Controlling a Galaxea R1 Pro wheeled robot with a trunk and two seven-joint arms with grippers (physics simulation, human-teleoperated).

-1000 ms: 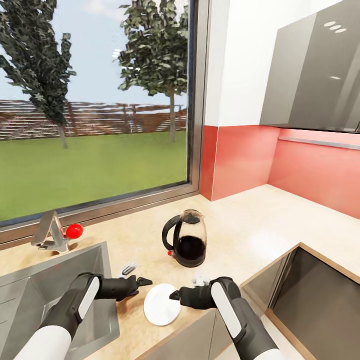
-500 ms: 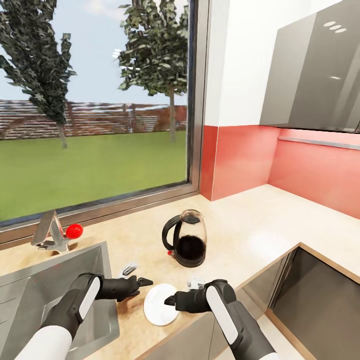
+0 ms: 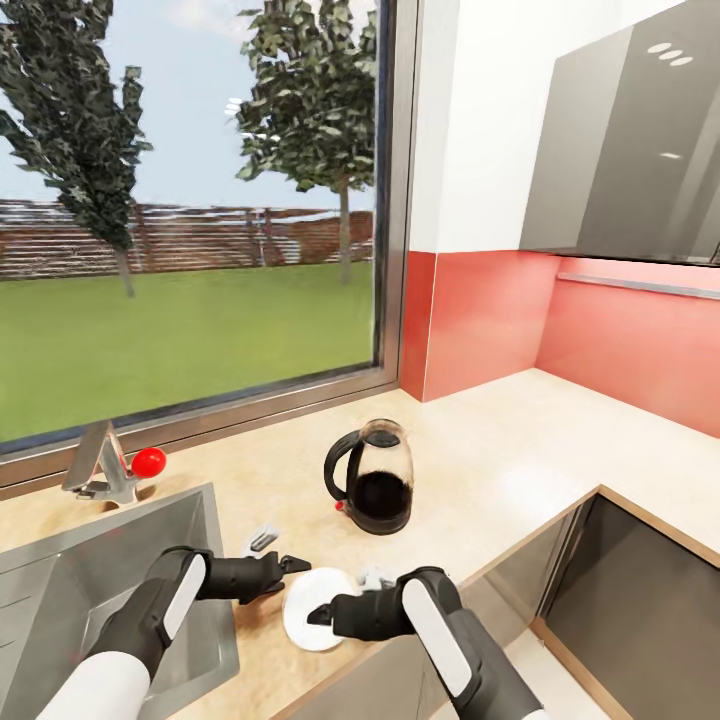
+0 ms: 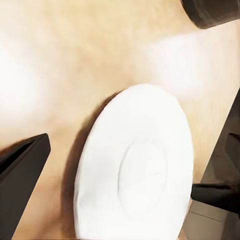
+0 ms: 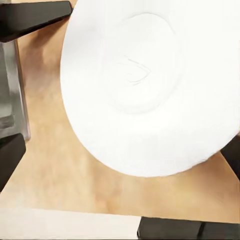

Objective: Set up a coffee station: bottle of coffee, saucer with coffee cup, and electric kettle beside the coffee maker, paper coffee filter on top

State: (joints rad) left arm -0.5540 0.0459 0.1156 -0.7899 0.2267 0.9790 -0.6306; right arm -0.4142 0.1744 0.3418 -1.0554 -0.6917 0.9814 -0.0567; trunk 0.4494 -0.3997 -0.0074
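The white saucer (image 3: 300, 600) lies flat on the beige countertop (image 3: 500, 460) near its front edge. My right gripper (image 3: 318, 615) hovers open over the saucer (image 5: 150, 85), its fingers wide apart at either side. My left gripper (image 3: 295, 565) stands open beside the saucer's far left rim, and the saucer (image 4: 135, 165) lies between its fingers (image 4: 20, 170). The electric kettle (image 3: 370, 480) stands upright behind the saucer, with its dark base (image 4: 210, 10) at the picture's edge in the left wrist view. A small white part of my right gripper peeks out behind my right wrist.
A steel sink (image 3: 110, 560) with a tap (image 3: 100, 465) and a red knob (image 3: 149, 461) lies to the left. A small grey-white part of my left gripper shows by the sink's corner. A window runs behind the counter, with a red backsplash and grey wall cabinets (image 3: 630, 150) at the right.
My right gripper has moved left, from beside the saucer to over it. My left gripper has edged slightly toward the saucer. The kettle has not moved.
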